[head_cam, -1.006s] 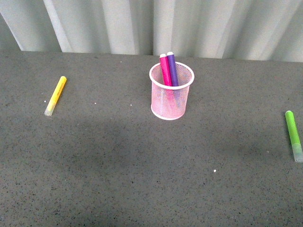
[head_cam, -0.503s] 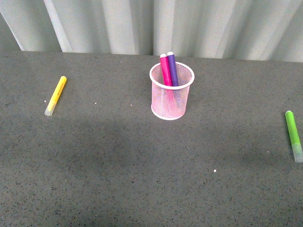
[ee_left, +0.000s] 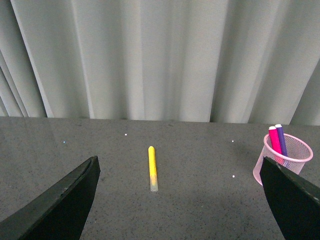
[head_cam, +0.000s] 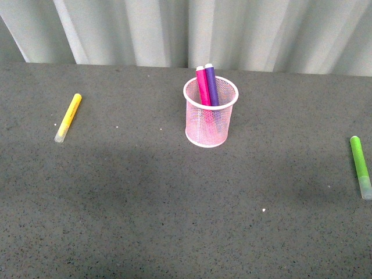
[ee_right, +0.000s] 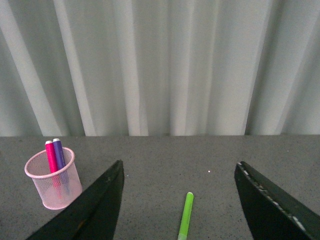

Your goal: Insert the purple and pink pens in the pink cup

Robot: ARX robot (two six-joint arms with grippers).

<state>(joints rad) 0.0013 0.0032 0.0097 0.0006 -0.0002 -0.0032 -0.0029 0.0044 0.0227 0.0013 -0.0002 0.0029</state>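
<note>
The pink cup (head_cam: 211,112) stands upright on the grey counter (head_cam: 174,203), the pink pen (head_cam: 203,85) and purple pen (head_cam: 212,84) side by side inside it, leaning on the far rim. A yellow marker (head_cam: 68,117) lies far left, a green marker (head_cam: 361,166) far right. Left claw (ee_left: 180,200) and right claw (ee_right: 180,200) hang open, holding nothing.

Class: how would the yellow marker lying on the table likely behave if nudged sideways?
The yellow marker is a round barrel lying flat on the table, so it would probably roll. It looks short, thick and rigid, so probably no bending. Nothing touches it, so little would stop it.
</note>
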